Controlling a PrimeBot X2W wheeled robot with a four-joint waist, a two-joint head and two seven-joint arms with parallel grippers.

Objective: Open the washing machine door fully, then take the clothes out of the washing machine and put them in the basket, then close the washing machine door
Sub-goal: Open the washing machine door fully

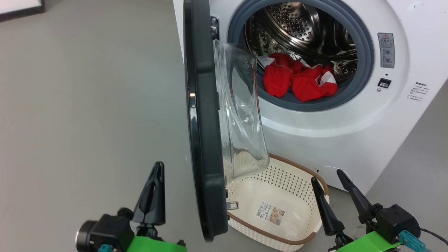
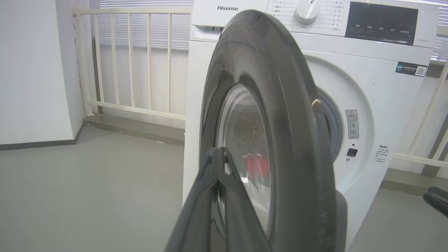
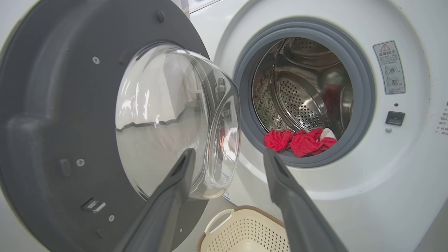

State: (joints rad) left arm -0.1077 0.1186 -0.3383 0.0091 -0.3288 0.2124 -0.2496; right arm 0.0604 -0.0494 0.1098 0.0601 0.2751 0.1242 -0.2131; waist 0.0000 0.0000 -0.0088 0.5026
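The white washing machine (image 1: 350,122) stands at the upper right with its black-rimmed door (image 1: 203,122) swung out, edge-on to the head view, glass bowl (image 1: 241,115) facing the drum. Red clothes (image 1: 301,82) with white trim lie at the drum's front lip, also seen as clothes (image 3: 304,141). The cream basket (image 1: 280,178) sits on the floor below the door, holding no clothes. My left gripper (image 1: 157,171) is shut on nothing, left of the door's outer face (image 2: 280,122). My right gripper (image 1: 326,176) is open above the basket's right end, pointing at the opening (image 3: 229,154).
Grey floor (image 1: 87,105) spreads wide to the left of the door. A cream railing (image 2: 133,59) and a white wall (image 2: 31,70) stand behind and left of the machine. The wall's dark-skirted foot stands at the far upper left.
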